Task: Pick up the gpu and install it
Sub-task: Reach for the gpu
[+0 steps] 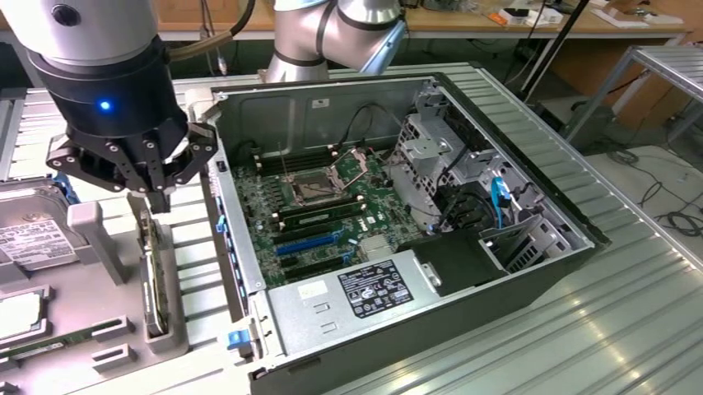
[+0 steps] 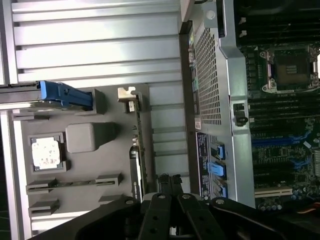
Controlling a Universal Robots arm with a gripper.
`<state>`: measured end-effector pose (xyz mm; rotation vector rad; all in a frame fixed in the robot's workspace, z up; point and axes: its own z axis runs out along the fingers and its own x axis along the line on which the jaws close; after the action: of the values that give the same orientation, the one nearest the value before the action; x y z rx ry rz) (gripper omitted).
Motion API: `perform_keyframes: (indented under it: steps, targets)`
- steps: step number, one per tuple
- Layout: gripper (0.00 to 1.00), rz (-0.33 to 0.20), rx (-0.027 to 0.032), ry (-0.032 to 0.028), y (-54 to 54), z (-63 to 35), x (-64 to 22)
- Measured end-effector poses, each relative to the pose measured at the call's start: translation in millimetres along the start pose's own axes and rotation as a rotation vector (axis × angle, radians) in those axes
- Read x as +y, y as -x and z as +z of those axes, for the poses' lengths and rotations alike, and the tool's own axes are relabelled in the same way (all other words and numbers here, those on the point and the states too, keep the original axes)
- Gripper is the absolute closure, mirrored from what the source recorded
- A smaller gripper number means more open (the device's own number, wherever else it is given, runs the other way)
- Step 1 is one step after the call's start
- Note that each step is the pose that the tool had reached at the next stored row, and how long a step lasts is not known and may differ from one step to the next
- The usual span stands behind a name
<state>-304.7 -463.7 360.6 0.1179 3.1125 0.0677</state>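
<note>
The ribbed metal surface [image 1: 615, 313] carried an open computer case [image 1: 329, 90] lying on its side, so that the motherboard [image 1: 318, 197] and its expansion slots faced upward, presumably to let a card be lowered straight in. On the exterior view's left, just beside the case, sat a grey holder tray [image 1: 193, 280] whose shaped recesses kept each spare part in a fixed, reachable pose. A silver hard drive [image 1: 28, 239] stood on its edge in one recess. The gpu [image 1: 154, 280] stood on its long edge in a narrow slot of the tray, which left its upper edge free for a pinch from above. It had not been lifted or installed. The fingers [image 1: 157, 197] hung over the end of the card farthest from its metal bracket [image 2: 127, 97]. They were closed together and gripped nothing. In the wrist view their tips [image 2: 164, 185] sat just beside the gpu [image 2: 137, 160], on the side toward the case rather than astride the board. Whether they touched the card could not be told.
</note>
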Motion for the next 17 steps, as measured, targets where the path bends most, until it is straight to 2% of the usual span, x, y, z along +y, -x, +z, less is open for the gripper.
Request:
perform_keyframes:
  steps: [17]
  targets:
    - [0.89, 0.0, 0.0, -0.0001, -21.4, 1.3, -16.0]
